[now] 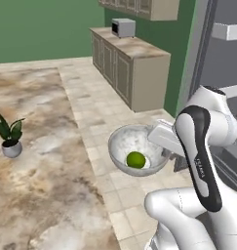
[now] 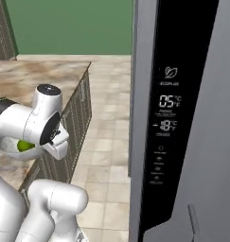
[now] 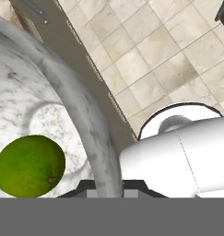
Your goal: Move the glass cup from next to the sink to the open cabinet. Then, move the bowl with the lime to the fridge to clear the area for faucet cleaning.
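Marbled white-grey bowl (image 1: 132,141) is held off the ground, over the tiled floor (image 1: 98,112) just beside the marble-look counter top (image 1: 37,146). Lime (image 1: 136,159) sits inside it, low and toward the near side, resting on the bowl's inner wall. In the hand view the lime (image 3: 29,166) lies at lower left of the bowl interior, w/ the bowl rim (image 3: 92,120) curving up through the middle of the frame and running down between the finger tips at the bottom.

Gripper (image 1: 165,152) — at the bowl's right rim in the left base view, partly hidden behind the forearm. Jaws nearly together, pinched on the rim wall; grip on the bowl confirmed by the hand view.

Right base view: lime (image 2: 24,145) and a sliver of bowl (image 2: 17,152) visible behind the arm's upper link, over the counter edge. Fridge (image 2: 182,118) stands at right, dark grey, door panel w/ lit temp display facing the camera; bowl is well apart from it.

Background, left base view: beige low cupboards (image 1: 125,68) along the green wall, microwave (image 1: 123,27) on top, potted plant (image 1: 10,134) on the counter at left. Bowl level, not tipped.
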Motion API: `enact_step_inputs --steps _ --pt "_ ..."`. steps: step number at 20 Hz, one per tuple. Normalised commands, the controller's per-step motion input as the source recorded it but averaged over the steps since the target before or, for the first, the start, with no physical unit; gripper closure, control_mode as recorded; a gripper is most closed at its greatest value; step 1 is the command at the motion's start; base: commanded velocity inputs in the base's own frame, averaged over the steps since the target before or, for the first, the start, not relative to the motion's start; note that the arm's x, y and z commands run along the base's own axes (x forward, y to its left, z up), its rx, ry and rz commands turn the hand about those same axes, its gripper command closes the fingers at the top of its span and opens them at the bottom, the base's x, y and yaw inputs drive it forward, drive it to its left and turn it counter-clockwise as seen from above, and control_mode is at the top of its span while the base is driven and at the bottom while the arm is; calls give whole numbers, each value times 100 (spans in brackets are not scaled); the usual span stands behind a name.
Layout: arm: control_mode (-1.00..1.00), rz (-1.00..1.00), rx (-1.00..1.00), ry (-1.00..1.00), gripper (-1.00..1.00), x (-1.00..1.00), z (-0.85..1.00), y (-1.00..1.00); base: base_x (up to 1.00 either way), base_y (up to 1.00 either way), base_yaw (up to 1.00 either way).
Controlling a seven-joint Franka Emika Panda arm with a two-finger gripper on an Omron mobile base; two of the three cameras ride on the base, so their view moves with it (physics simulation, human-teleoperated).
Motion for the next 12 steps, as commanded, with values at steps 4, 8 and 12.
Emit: enact_step_inputs --steps 4,8,12 --pt "100 0 0 0 100 0 0 0 77 0 -4" --pt "100 0 0 0 100 0 0 0 16 0 -30" --pt "100 0 0 0 100 0 0 0 -24 0 -45"
